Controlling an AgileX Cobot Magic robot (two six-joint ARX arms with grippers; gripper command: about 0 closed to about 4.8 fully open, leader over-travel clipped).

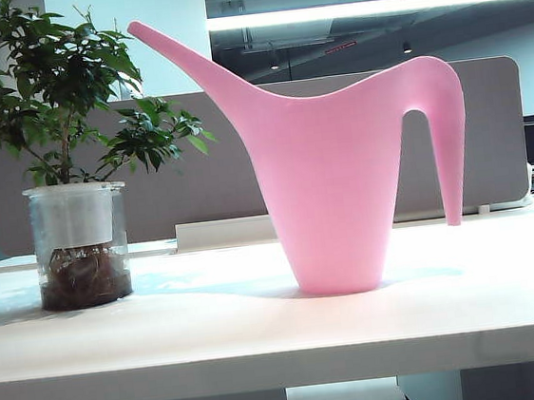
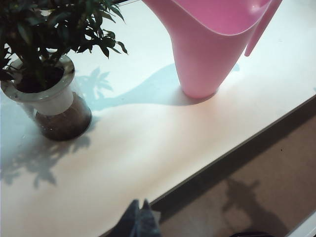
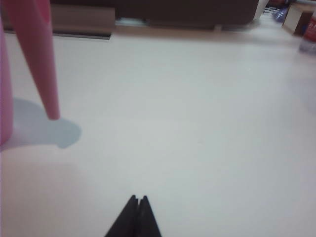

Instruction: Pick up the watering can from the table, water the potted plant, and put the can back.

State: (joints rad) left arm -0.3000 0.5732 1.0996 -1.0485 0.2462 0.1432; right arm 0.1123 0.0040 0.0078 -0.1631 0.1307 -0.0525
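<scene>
Likely light, slick plastic, the watering can [image 3: 34,54] suits a handle grasp, ahead of the closed right end effector [image 3: 138,198]; left end effector [image 2: 139,203] pinched together too

watering can [image 1: 327,184]: pink, upright on table [image 1: 261,325] | potted plant [image 1: 70,163]: upright, left of can, apart

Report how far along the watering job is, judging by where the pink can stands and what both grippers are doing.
Done: nothing that shows. The large pink plastic watering can stands upright on the white table, apart from the small leafy potted plant in its clear pot. In hand: nothing; the left gripper and right gripper are both shut and empty, clear of the can. Left, if none was done: lifting, pouring, setting back.
</scene>
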